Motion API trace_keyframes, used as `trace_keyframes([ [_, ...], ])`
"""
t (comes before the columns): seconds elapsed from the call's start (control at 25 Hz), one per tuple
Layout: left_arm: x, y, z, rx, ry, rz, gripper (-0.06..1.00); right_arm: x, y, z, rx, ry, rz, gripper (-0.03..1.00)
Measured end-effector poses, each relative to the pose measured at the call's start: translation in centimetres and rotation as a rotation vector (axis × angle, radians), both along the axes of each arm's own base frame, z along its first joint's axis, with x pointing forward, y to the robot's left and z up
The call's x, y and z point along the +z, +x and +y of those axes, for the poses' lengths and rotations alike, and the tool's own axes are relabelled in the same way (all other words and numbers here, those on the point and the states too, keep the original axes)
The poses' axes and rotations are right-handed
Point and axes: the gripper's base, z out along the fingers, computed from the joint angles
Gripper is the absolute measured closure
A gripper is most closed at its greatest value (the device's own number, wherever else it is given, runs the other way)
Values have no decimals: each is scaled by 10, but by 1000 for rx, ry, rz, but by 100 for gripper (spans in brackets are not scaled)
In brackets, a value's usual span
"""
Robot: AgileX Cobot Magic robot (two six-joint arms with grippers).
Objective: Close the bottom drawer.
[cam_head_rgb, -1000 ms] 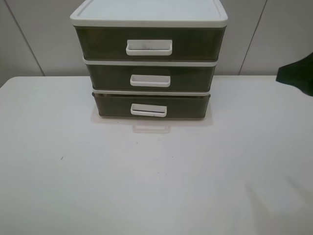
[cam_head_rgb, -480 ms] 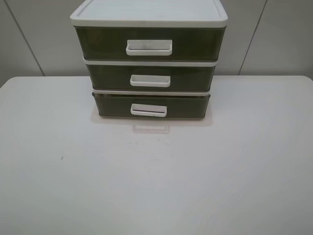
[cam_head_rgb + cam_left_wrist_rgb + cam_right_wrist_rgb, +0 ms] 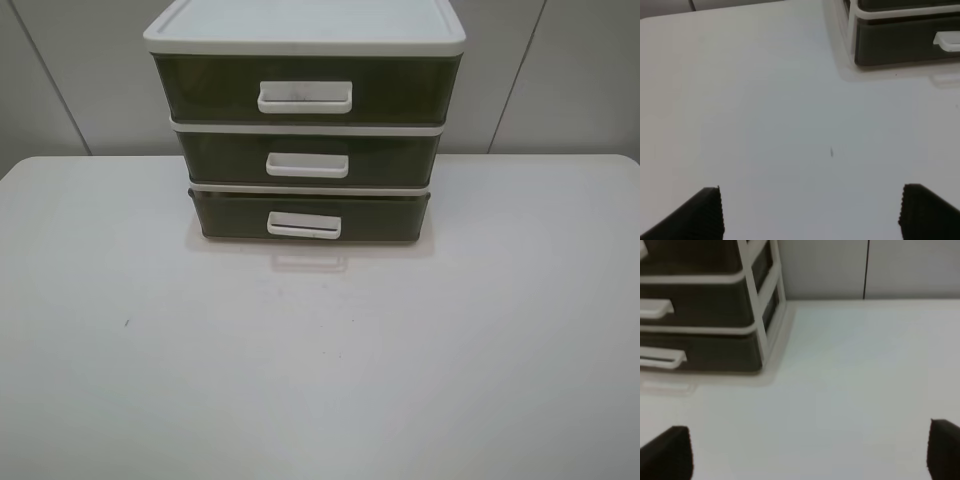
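Drawer first: the bottom drawer (image 3: 310,216) sits lowest in the three-tier unit at the far middle of the tabletop (image 3: 320,380), and from the high camera I judge it pushed home or very nearly, its face just about in line with the middle drawer (image 3: 308,158) above it. Neither arm shows in that high view. I can see my left gripper (image 3: 810,212) with its fingers spread wide over bare tabletop, well short of the unit's corner, and my right gripper (image 3: 810,452) likewise spread apart, nothing between its fingers, off to the unit's other side. Risks from here, as I read them: if a small gap is left, I can't confirm it from this angle, so I might call it done too early. If I push again, an off-centre nudge beside the white handle (image 3: 304,225) could skew the tray or slide the whole light unit back toward the wall. Coming in too high, I'd press the middle drawer instead.
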Motion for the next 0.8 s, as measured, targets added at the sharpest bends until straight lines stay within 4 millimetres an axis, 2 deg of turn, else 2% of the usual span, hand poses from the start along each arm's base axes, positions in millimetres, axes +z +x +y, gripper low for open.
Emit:
trace_keyframes([
  [0.8, 0, 0, 0, 0, 0, 0, 23, -4, 1, 0, 0, -1, 27, 15],
])
